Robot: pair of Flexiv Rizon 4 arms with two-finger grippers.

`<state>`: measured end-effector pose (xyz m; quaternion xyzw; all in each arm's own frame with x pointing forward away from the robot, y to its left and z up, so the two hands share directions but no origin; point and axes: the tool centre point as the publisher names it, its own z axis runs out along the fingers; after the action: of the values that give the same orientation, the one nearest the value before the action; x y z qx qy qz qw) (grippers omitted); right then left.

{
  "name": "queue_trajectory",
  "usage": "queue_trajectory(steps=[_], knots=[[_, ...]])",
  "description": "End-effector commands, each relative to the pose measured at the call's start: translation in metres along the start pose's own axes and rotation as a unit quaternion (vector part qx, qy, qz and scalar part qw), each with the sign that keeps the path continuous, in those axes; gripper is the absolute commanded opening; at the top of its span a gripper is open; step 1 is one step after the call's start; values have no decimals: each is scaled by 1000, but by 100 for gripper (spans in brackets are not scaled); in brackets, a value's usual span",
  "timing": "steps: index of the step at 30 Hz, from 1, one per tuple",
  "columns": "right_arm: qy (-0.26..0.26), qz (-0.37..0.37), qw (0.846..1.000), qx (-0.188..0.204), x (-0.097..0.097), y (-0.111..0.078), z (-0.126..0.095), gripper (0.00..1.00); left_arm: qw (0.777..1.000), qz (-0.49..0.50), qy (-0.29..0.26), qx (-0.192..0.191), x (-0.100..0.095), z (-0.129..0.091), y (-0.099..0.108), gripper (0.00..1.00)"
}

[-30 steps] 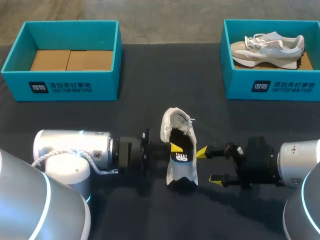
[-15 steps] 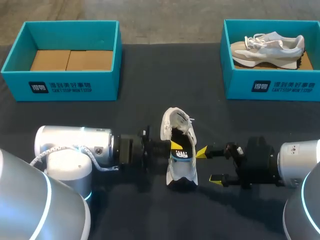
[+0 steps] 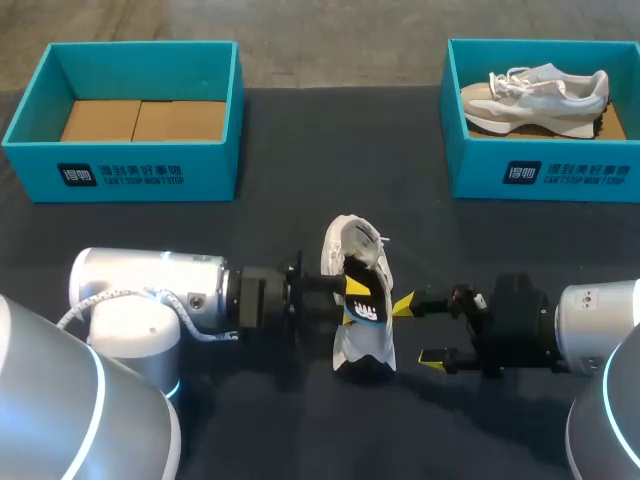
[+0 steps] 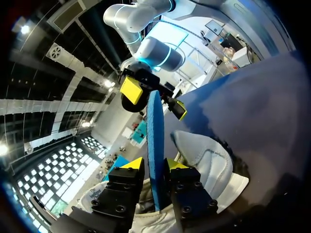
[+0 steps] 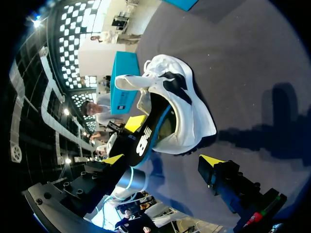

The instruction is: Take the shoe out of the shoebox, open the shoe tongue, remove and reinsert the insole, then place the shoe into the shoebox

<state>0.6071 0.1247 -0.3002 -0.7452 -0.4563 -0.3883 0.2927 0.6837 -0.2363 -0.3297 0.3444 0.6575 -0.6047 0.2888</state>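
A white shoe (image 3: 352,262) lies on the dark table in the middle, its tongue folded back. Its insole (image 3: 367,311), black on top with a blue edge, lies slanted in the shoe's opening. My left gripper (image 3: 350,292) comes in from the left. In the left wrist view the insole (image 4: 155,145) stands between the yellow fingertips (image 4: 130,164), with a thin gap on one side, so the gripper (image 4: 154,165) is open. My right gripper (image 3: 418,331) is wide open just right of the shoe (image 5: 187,109), holding nothing. The insole (image 5: 146,141) shows ahead of the right gripper (image 5: 164,160).
A teal shoebox (image 3: 120,175) with cardboard inserts stands at the back left. A second teal shoebox (image 3: 560,178) at the back right holds another pale shoe (image 3: 540,92). Dark tabletop lies between the boxes and the arms.
My left gripper's fingers have parted from the insole, and the left arm has edged right toward the shoe. The right arm has not moved.
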Motion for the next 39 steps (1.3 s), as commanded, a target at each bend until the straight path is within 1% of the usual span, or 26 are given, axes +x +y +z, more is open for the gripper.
queue_trajectory(steps=[1, 4, 6, 7, 8, 9, 19, 31, 39], knots=[[-4, 1, 1000, -1, 2, -1, 1, 100, 1000, 2, -4, 1, 0, -4, -6, 28], [-4, 1, 1000, -1, 2, -1, 1, 100, 1000, 3, -4, 5, 0, -3, -9, 28], [-4, 1, 1000, -1, 2, -1, 1, 100, 1000, 3, -2, 8, 3, -3, -11, 30], [-4, 1, 1000, -1, 2, -1, 1, 100, 1000, 3, -1, 8, 3, -3, -11, 29], [-4, 1, 1000, -1, 2, -1, 1, 100, 1000, 3, 0, 10, 5, -3, -12, 16], [-4, 1, 1000, -1, 2, -1, 1, 100, 1000, 3, 1, 11, 6, -3, -12, 0], [-4, 1, 1000, -1, 2, -1, 1, 100, 999, 27, 11, 22, 11, -1, -9, 0], [-4, 1, 1000, -1, 2, -1, 1, 100, 999, 46, 21, 21, 10, 4, 9, 0], [-4, 1, 1000, -1, 2, -1, 1, 100, 999, 49, 24, 5, 11, 4, 26, 0]])
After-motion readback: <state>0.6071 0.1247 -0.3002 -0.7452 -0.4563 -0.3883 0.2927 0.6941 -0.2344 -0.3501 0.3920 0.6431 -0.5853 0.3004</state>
